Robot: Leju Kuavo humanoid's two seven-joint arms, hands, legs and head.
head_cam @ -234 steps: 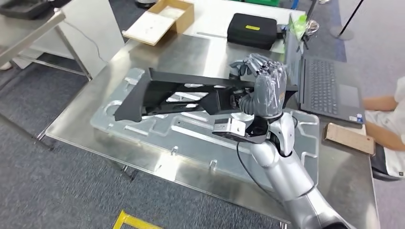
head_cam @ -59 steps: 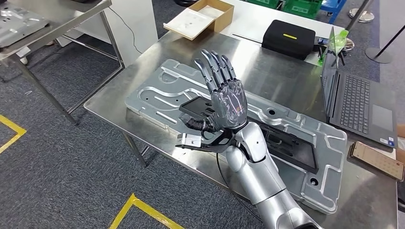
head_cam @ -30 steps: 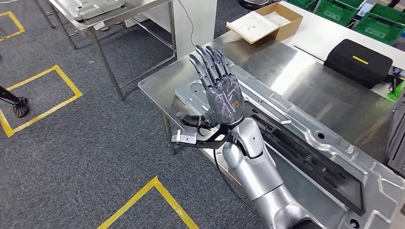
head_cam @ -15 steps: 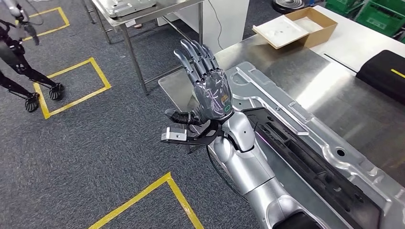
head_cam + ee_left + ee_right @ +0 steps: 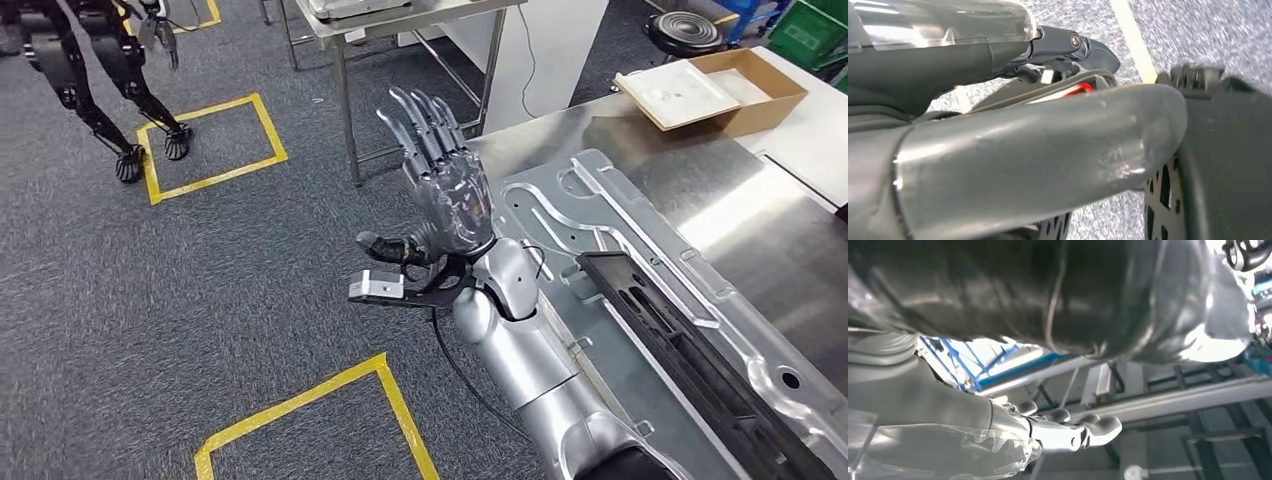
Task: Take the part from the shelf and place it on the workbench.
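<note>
The long black part [image 5: 690,365] lies flat on a silver pressed-metal plate [image 5: 560,200] that sits on the steel workbench [image 5: 690,160] at the right. My right hand [image 5: 440,185] is raised over the bench's left corner, palm away from me, fingers spread and holding nothing; it stays apart from the part. In the right wrist view that hand [image 5: 1068,432] shows pale fingers stretched out against the ceiling. In the left wrist view my left hand [image 5: 1038,160] hangs over the carpet, thick thumb and dark fingers apart, nothing between them.
A second steel table [image 5: 400,12] with a metal plate stands at the back. A cardboard box [image 5: 720,90] sits on the white table beyond the bench. Yellow tape [image 5: 300,415] marks the grey carpet. A dark legged figure [image 5: 100,60], seemingly another robot, stands far left.
The right hand let go of the black part, which now lies on the plate. Since then the whole view has swung left; the hand stays raised with fingers spread.
</note>
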